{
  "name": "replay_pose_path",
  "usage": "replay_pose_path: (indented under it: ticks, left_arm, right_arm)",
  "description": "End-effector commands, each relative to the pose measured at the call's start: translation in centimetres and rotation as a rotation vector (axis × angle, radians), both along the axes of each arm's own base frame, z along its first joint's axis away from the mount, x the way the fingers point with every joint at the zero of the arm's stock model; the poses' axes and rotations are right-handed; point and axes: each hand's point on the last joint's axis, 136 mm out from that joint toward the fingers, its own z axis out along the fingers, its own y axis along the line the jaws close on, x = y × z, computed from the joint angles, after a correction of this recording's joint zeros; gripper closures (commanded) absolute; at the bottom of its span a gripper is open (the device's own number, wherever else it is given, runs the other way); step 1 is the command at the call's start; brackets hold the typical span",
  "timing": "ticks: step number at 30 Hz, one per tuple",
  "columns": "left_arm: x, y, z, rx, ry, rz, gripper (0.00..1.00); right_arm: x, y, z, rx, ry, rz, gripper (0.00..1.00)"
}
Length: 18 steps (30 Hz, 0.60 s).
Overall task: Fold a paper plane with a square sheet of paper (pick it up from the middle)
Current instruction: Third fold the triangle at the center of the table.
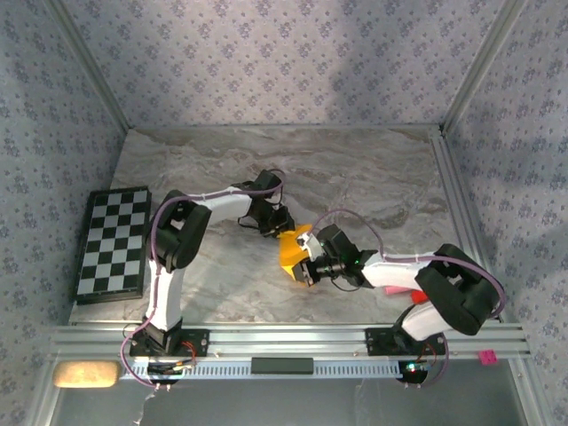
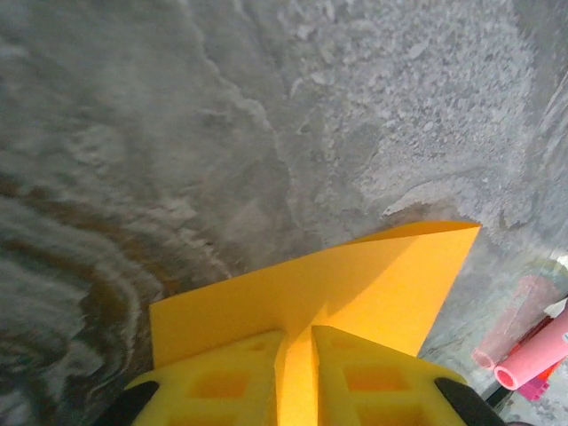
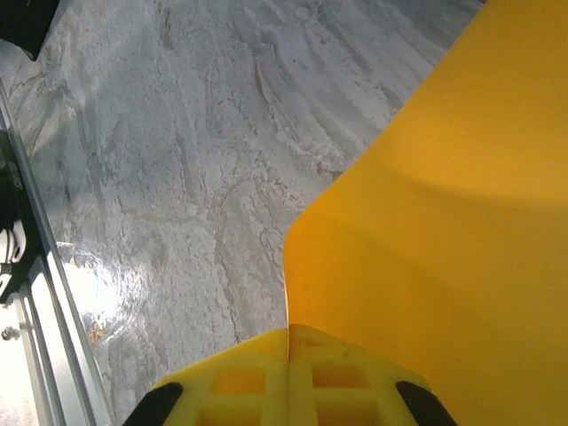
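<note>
Marbled tabletop (image 1: pixel 373 177), orange-yellow paper (image 1: pixel 291 252) in left hand (image 2: pixel 297 377) and right hand (image 3: pixel 288 377)

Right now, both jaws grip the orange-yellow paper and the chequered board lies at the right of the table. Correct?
No: the chequered board lies at the left of the table, as the top external view shows. Both jaws do grip the orange-yellow paper.

The plain orange-yellow sheet of paper (image 1: pixel 295 251) looks partly folded and bowed. It is over the middle of the table (image 1: pixel 373 177).
</note>
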Motion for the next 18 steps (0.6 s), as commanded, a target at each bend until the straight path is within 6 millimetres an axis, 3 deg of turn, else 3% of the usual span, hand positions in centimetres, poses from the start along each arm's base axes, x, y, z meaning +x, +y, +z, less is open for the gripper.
replay_pose_path:
  ticks: [1, 18]
  left_arm:
    - [-2.0, 1.7, -3.5, 0.123, 0.062, -0.043, 0.82]
    - [-2.2, 1.9, -3.5, 0.139, 0.058, -0.056, 0.83]
  right_arm:
    - [0.6, 0.6, 0.9, 0.050, 0.052, -0.006, 0.95]
    - [3.1, -1.5, 0.0, 0.051, 0.116, -0.113, 0.95]
